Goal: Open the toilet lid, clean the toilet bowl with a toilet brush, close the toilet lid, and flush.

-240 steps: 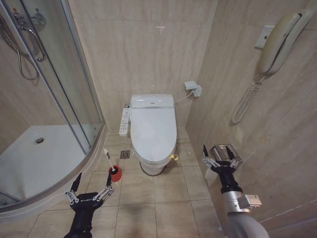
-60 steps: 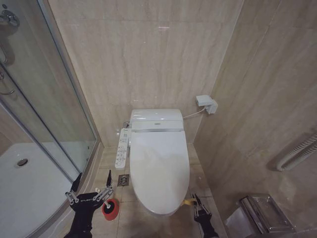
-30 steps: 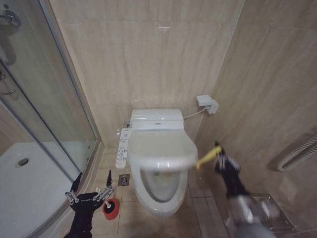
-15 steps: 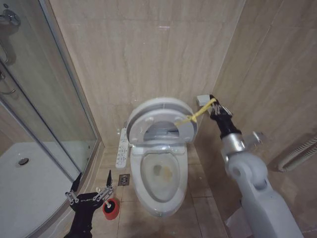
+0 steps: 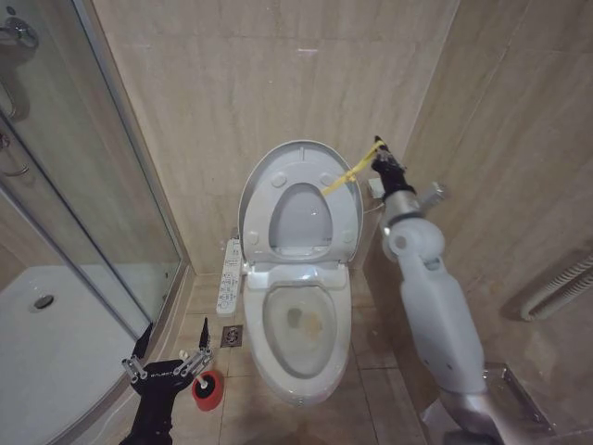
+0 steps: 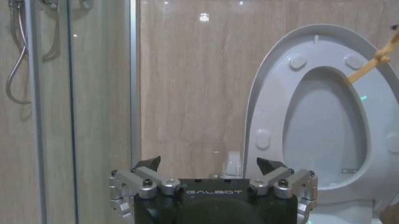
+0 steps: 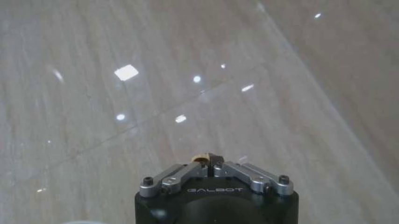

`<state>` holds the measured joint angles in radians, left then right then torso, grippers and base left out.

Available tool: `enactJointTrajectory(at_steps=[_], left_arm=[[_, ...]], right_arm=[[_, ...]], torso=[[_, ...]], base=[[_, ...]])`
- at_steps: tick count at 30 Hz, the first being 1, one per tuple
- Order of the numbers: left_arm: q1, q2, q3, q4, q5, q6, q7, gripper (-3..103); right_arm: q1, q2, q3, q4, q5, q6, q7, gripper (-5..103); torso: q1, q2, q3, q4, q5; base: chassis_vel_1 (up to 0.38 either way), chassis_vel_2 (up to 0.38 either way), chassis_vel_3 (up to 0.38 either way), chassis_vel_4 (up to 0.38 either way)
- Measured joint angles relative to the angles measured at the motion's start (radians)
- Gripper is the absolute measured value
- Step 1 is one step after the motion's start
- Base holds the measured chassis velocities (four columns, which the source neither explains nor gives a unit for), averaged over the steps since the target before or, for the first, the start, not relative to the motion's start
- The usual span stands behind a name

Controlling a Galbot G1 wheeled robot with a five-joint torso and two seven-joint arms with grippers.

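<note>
The toilet lid (image 5: 301, 218) stands upright against the back wall, round bumpers facing me; it also shows in the left wrist view (image 6: 324, 121). My right gripper (image 5: 378, 154) is up beside the lid's top right edge, shut on the yellow ribbon tag (image 5: 341, 178), a bit of which sits between its tips (image 7: 209, 162). The toilet bowl (image 5: 269, 345) lies uncovered with a yellowish-brown stain (image 5: 310, 323) inside. My left gripper (image 5: 174, 334) hangs open low at the left (image 6: 209, 163), just above the red holder (image 5: 208, 391) with the toilet brush handle (image 5: 198, 369).
A curved glass shower enclosure (image 5: 102, 204) and its white tray (image 5: 56, 324) bound the left side. The button panel (image 5: 227, 276) sticks out on the bowl's left. A floor drain (image 5: 231, 336) lies beside the bowl. Tiled walls close in behind and on the right.
My right gripper has drawn the ribbon up and back, swinging the lid from half raised to fully upright. The left arm has not moved.
</note>
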<state>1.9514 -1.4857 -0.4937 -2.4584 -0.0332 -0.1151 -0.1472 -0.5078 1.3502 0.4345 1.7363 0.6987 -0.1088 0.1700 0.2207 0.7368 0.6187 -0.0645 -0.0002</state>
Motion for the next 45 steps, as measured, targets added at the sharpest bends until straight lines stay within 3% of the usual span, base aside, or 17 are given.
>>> enactJointTrajectory(at_steps=[1, 8, 18, 35, 45], left_arm=[[0.000, 0.000, 0.000, 0.000, 0.000, 0.000, 0.000, 100], [0.000, 0.000, 0.000, 0.000, 0.000, 0.000, 0.000, 100], [0.000, 0.000, 0.000, 0.000, 0.000, 0.000, 0.000, 100], [0.000, 0.000, 0.000, 0.000, 0.000, 0.000, 0.000, 100], [0.000, 0.000, 0.000, 0.000, 0.000, 0.000, 0.000, 100]], right_arm=[[0.044, 0.028, -0.024, -0.073, -0.048, 0.034, -0.025, 1], [0.171, 0.074, -0.044, -0.256, -0.134, 0.080, -0.056, 1], [0.235, 0.048, -0.024, -0.382, -0.192, 0.095, -0.093, 1], [0.184, 0.000, -0.018, -0.396, -0.207, 0.078, -0.102, 1], [0.123, -0.068, -0.056, -0.271, -0.125, -0.007, -0.082, 1]], torso=[[0.000, 0.000, 0.000, 0.0005, 0.0002], [0.000, 0.000, 0.000, 0.0007, 0.0000], [0.000, 0.000, 0.000, 0.0007, 0.0003], [0.000, 0.000, 0.000, 0.0006, 0.0003], [0.000, 0.000, 0.000, 0.0005, 0.0002]], base=[[0.000, 0.000, 0.000, 0.000], [0.000, 0.000, 0.000, 0.000], [0.000, 0.000, 0.000, 0.000], [0.000, 0.000, 0.000, 0.000], [0.000, 0.000, 0.000, 0.000]])
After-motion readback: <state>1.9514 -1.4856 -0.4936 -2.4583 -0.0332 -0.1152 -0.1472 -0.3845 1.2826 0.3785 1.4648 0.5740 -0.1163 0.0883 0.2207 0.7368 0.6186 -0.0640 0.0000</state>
